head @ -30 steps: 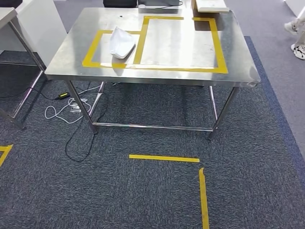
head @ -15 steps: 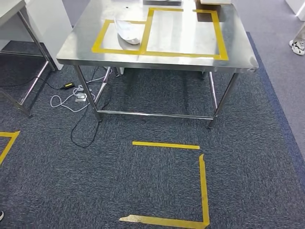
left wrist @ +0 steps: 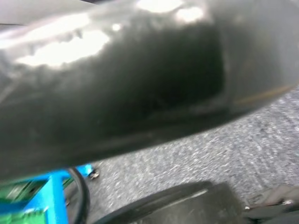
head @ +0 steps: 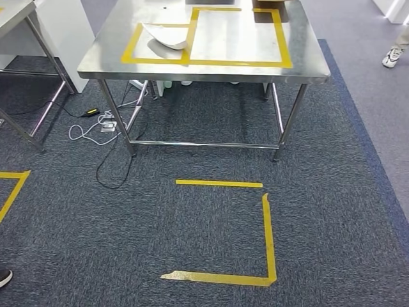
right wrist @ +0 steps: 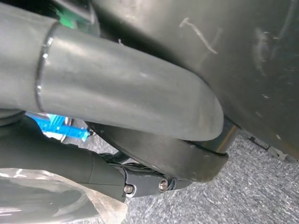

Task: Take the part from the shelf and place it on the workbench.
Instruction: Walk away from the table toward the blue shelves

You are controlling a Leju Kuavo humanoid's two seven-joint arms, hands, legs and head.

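Dark grey carpet point(head: 193, 236) fills the near floor in the head view, open between the near edge and the steel workbench point(head: 303, 64) at the far side. Yellow floor tape point(head: 268, 236) marks a corner near centre. The bench's near edge runs left to right, with its legs well apart. Yellow tape boxes point(head: 284, 38) lie on top. A white curved part point(head: 166, 35) lies on the bench in the left box, touching the tape. Loose cables point(head: 91, 131) lie under the bench's left end. A second table point(head: 15, 13) stands far left. One shoe point(head: 393, 57) is far right, another shoe point(head: 4, 277) near left.

Left wrist view: blurred dark shapes over carpet and a blue frame point(left wrist: 53, 196). I cannot tell how the left hand's fingers lie.

Right wrist view: the right hand point(right wrist: 105, 140) has its grey thumb point(right wrist: 123, 93) over dark fingers point(right wrist: 70, 168). A clear glossy sheet point(right wrist: 53, 200) lies just beside the fingers. I cannot tell whether they grip it.
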